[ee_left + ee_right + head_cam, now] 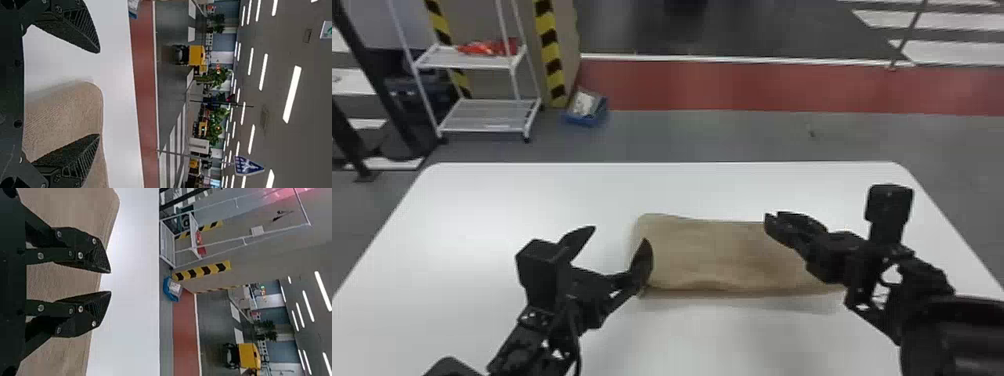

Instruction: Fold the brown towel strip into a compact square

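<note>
Your left gripper (620,233) stands spread and your right gripper (110,282) narrowly parted above the white table (482,215), where the brown towel strip (712,255) lies flat, centre to right; for square folding, pinch its left end (652,226) evenly before lifting.

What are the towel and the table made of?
The brown towel looks like soft, dull cloth, maybe cotton: fine lines run through it and its edges are rounded. The table has a smooth white top with a faint sheen where light falls, perhaps laminate or plastic; I can't tell which.
</note>
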{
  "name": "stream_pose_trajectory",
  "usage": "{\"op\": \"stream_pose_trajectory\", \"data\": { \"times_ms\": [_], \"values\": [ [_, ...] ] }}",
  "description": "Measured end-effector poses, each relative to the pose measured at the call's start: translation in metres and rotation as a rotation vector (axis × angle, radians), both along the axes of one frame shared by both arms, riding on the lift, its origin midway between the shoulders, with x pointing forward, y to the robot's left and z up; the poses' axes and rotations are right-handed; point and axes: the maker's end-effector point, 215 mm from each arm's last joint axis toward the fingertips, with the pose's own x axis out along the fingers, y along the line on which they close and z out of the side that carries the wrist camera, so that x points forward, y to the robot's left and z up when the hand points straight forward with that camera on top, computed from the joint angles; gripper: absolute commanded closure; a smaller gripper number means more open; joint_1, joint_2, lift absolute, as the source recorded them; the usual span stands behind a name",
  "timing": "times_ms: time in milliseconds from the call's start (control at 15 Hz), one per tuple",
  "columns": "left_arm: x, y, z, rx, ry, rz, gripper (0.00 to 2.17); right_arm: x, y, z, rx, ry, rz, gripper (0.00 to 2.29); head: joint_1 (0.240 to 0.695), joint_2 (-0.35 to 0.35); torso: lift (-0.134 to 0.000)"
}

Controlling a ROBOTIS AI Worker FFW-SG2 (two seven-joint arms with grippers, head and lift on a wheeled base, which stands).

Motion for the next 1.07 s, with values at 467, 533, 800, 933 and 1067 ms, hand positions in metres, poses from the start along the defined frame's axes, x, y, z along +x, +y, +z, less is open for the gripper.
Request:
{"op": "stream_pose_trajectory", "data": {
  "times_ms": [467, 533, 800, 933, 1067],
  "values": [
    [0.001, -0.066, 0.011, -0.040, -0.050, -0.106, 1.13, -0.071, -0.184, -0.016, 0.019, -0.005, -0.235, 0.15, 0.695, -0.350, -0.124],
    [0.004, -0.073, 0.008, -0.038, -0.045, -0.112, 1.60, -0.080, -0.195, -0.017, 0.030, -0.012, -0.252, 0.15, 0.695, -0.350, -0.124],
    [0.019, -0.093, -0.017, -0.005, 0.029, -0.127, 2.06, -0.106, -0.216, -0.022, 0.072, -0.023, -0.288, 0.15, 0.695, -0.350, -0.124],
    [0.016, -0.102, -0.042, 0.043, 0.101, -0.148, 2.06, -0.111, -0.221, -0.023, 0.088, -0.024, -0.302, 0.15, 0.695, -0.350, -0.124],
    [0.012, -0.105, -0.058, 0.076, 0.139, -0.155, 2.06, -0.113, -0.223, -0.022, 0.102, -0.026, -0.310, 0.15, 0.695, -0.350, -0.124]
  ]
}}
